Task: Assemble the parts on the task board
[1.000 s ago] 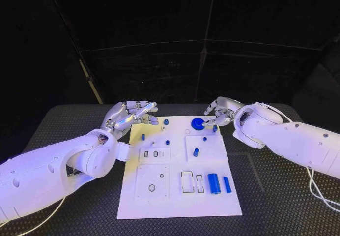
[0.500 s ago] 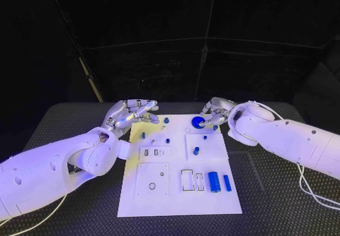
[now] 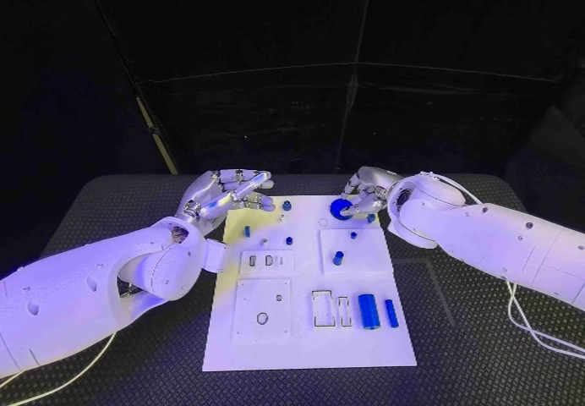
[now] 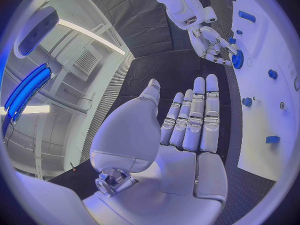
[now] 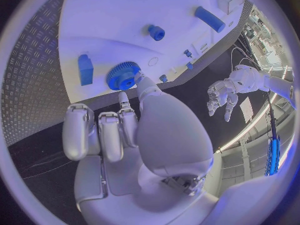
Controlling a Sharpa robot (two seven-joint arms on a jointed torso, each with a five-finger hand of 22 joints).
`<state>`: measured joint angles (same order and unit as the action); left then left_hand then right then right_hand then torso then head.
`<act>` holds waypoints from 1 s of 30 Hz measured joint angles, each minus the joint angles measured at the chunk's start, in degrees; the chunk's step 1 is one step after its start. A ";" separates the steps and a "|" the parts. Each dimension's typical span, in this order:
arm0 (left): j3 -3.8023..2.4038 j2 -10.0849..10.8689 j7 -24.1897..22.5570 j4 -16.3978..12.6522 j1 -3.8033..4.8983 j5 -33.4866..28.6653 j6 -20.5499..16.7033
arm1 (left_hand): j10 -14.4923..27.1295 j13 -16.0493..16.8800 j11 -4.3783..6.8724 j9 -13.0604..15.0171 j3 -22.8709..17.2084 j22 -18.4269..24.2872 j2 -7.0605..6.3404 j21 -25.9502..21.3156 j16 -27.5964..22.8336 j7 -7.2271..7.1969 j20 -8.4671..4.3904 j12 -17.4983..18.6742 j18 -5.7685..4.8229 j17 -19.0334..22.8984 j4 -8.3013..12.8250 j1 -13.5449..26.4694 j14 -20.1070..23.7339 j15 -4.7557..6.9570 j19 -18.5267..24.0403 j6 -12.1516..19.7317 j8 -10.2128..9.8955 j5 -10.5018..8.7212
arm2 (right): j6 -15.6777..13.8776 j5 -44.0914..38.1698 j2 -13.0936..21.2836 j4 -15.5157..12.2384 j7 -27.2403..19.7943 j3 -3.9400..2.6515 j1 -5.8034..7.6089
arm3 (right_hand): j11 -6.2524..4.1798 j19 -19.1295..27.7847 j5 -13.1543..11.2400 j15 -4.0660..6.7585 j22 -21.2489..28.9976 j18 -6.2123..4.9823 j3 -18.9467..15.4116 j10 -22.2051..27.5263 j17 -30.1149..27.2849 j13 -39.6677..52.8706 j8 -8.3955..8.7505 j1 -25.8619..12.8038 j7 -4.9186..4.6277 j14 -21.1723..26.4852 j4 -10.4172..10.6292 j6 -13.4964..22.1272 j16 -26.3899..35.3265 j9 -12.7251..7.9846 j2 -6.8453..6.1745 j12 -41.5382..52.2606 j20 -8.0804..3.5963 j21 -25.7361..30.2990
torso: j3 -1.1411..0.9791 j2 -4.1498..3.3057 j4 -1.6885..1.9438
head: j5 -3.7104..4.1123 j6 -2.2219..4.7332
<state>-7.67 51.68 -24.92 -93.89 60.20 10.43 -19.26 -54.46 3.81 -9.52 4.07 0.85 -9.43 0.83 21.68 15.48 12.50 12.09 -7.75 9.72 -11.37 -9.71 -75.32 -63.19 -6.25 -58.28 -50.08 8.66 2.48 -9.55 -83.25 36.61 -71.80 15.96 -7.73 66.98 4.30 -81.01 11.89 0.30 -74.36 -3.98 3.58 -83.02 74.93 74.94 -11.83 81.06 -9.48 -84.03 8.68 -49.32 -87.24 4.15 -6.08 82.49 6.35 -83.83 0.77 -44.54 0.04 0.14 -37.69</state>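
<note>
Reaching for blue gear (image 3: 342, 210) on white board (image 3: 308, 338).
Right hand (image 3: 366, 196) at gear; left hand (image 3: 226, 196) spread, empty. Next: close fingers on gear.

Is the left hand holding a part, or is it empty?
Empty. In the left wrist view the left hand has its fingers stretched out straight side by side, nothing between them; it hovers beside the task board.

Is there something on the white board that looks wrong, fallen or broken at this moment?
Nothing stands out. The task board lies flat on the table, and the two blue cylinders lie side by side near its front. The right hand touches the blue gear at the far end; the left hand holds nothing.
</note>
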 measured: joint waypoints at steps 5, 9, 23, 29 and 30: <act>0.00 -0.06 0.03 0.07 0.00 0.00 0.10 | 0.00 0.00 0.00 0.00 0.00 0.00 0.00 0.00 0.00 0.00 0.00 0.00 0.00 0.00 0.00 0.00 0.00 0.00 0.00 0.00 0.00 0.00 | 0.19 -1.25 -0.46 0.38 0.01 0.00 0.00 | 0.21 0.00 0.00 0.00 -0.24 0.00 0.34 -0.21 0.00 0.00 -0.06 0.30 0.00 0.00 -0.33 0.00 -0.28 -0.05 0.31 0.30 0.00 0.00 | -0.01 -0.02 0.00 | 0.04 -0.13; 0.00 -0.10 0.05 0.13 0.00 0.00 0.17 | 0.00 0.00 0.00 0.00 0.00 0.00 0.00 0.00 0.00 0.00 0.00 0.00 -0.01 0.00 0.00 0.00 0.00 0.00 0.00 0.00 0.00 0.00 | 0.42 -2.54 -0.78 0.68 0.14 0.00 -0.01 | 0.02 0.00 -0.01 0.00 -0.37 -0.01 0.41 -0.43 -0.01 0.00 -0.31 0.54 0.00 0.00 -0.73 0.00 -0.28 -0.05 0.54 0.53 0.00 -0.11 | -0.01 -0.03 0.00 | 0.06 -0.24; 0.00 -0.11 0.13 0.26 0.00 0.00 0.33 | 0.00 0.01 0.00 -0.04 0.00 0.00 0.00 0.00 0.00 0.00 0.00 0.00 0.00 0.01 0.00 0.00 0.00 0.00 0.00 0.00 0.00 0.00 | 2.43 -5.83 -1.29 1.08 0.61 -0.05 0.10 | 0.20 -0.40 -0.63 0.00 -0.58 -0.02 1.52 -0.62 -0.01 -0.01 -0.97 0.97 0.16 0.00 -2.15 -1.11 -0.28 -0.07 0.98 1.09 0.00 -0.34 | -0.02 -0.04 -0.01 | 0.01 -0.64; 0.00 -0.07 0.18 0.27 0.00 0.00 0.35 | -0.21 0.01 -0.21 -0.04 0.00 0.00 0.22 0.00 -0.39 0.00 0.00 0.00 0.00 -0.13 0.00 -0.22 0.00 0.00 0.00 0.00 -0.21 0.00 | 3.22 -6.68 -1.28 1.08 0.77 -0.12 0.20 | 0.00 -0.40 -0.88 0.00 -0.58 -0.01 2.04 -0.82 -0.01 -0.01 -1.25 1.27 0.33 0.00 -2.99 -1.32 -0.28 -0.21 1.28 1.10 0.00 -0.44 | -0.02 -0.02 -0.02 | 0.01 -0.71; 0.00 -0.06 0.19 0.27 0.00 0.00 0.35 | -0.21 0.01 -0.21 -0.04 0.00 0.00 0.22 0.00 -0.39 0.00 0.00 0.00 -0.01 -0.13 0.00 -0.22 0.00 0.00 0.00 0.00 -0.21 0.00 | 3.30 -6.79 -1.30 1.09 0.79 -0.13 0.21 | 0.00 -0.40 -0.88 0.00 -0.58 -0.02 2.21 -0.82 -0.02 -0.01 -1.26 1.27 0.33 0.00 -3.16 -1.61 -0.28 -0.21 1.28 1.09 0.00 -0.43 | -0.01 -0.01 -0.02 | 0.01 -0.73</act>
<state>-7.67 51.62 -24.74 -93.62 60.20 10.44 -18.91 -54.68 3.82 -9.73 4.03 0.85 -9.43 1.05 21.68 15.09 12.50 12.09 -7.75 9.72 -11.50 -9.71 -75.54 -63.19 -6.25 -58.28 -50.08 8.44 2.48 -6.24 -90.04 35.31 -70.72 16.75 -7.86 67.19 4.29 -81.41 11.00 0.30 -74.94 -3.99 5.79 -83.85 74.91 74.93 -13.09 82.34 -9.16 -84.03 5.52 -50.93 -87.52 3.95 -4.80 83.58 6.35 -84.27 0.76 -44.56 0.02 0.15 -38.41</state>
